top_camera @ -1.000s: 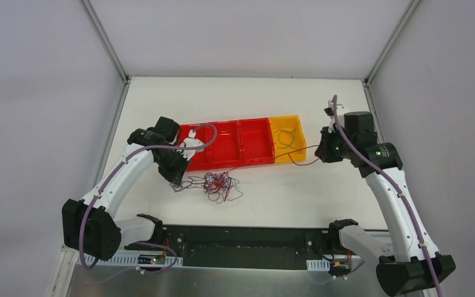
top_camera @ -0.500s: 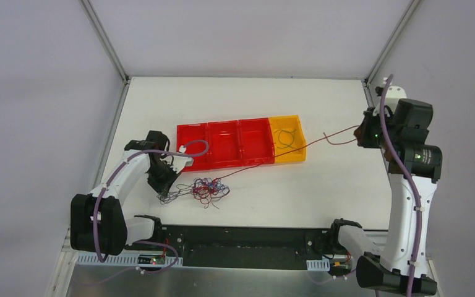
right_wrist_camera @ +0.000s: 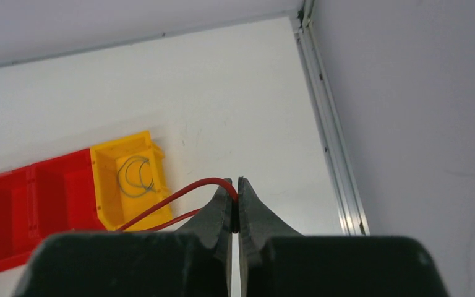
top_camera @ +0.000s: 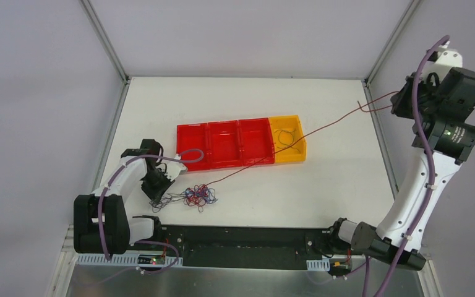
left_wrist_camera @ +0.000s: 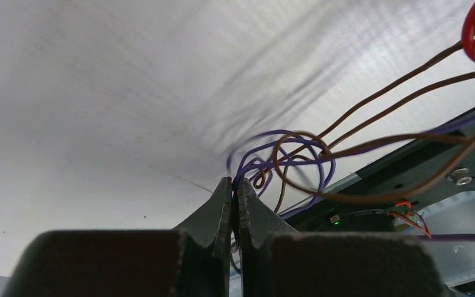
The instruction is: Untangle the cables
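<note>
A small tangle of thin red, blue and dark cables (top_camera: 199,195) lies on the white table near the front. My left gripper (top_camera: 156,197) is low at the tangle's left end, shut on purple and brown strands (left_wrist_camera: 284,162); in the left wrist view its fingertips (left_wrist_camera: 234,185) pinch a purple strand. My right gripper (top_camera: 401,100) is raised high at the far right, shut on one red cable (top_camera: 297,141) that runs taut from the tangle over the bins. In the right wrist view the red cable (right_wrist_camera: 179,193) loops out of its closed tips (right_wrist_camera: 234,184).
A row of red bins (top_camera: 224,162) with a yellow bin (top_camera: 299,152) at its right end stands mid-table; the yellow bin holds a coiled thin wire (right_wrist_camera: 135,176). A black rail (top_camera: 241,241) runs along the near edge. Metal frame posts (top_camera: 378,55) stand at the back corners.
My right gripper has risen and swung far right with the red cable, drawing it out long and taut. The tangle has shrunk and slid left-forward. My left gripper pulled back toward the near-left.
</note>
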